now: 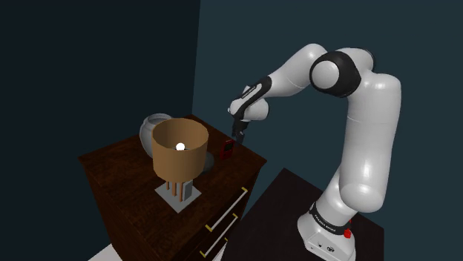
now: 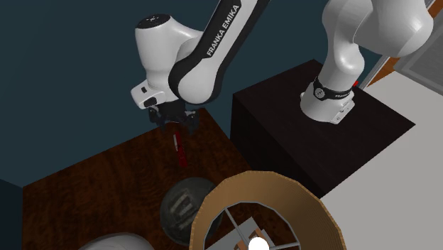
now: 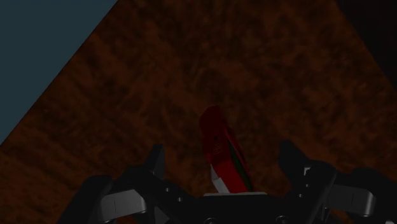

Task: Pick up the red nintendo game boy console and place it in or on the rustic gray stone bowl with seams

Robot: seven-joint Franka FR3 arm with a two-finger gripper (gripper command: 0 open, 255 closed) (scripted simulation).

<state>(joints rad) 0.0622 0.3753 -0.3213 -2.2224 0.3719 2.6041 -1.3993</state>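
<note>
The red game boy console [image 1: 228, 150] stands on edge on the dark wooden dresser top [image 1: 119, 174], near the corner closest to the arm. From the second exterior view the console [image 2: 181, 149] appears as a thin red sliver. My black gripper [image 1: 239, 138] hangs directly over it, fingers pointing down [image 2: 176, 128]. In the wrist view the console [image 3: 219, 149] rises between my two fingers [image 3: 156, 164], which stand apart and do not touch it; the gripper [image 3: 222, 158] is open. The dark grey stone bowl [image 2: 184, 206] sits further in on the dresser, beside the lamp.
A table lamp with a brown drum shade [image 1: 179, 150] and a lit bulb stands mid-dresser on a grey base [image 1: 178, 194]. A pale round vessel [image 1: 156, 127] sits behind it. The dresser has drawers with brass handles [image 1: 231, 207]. My stand [image 2: 319, 128] is beside the dresser.
</note>
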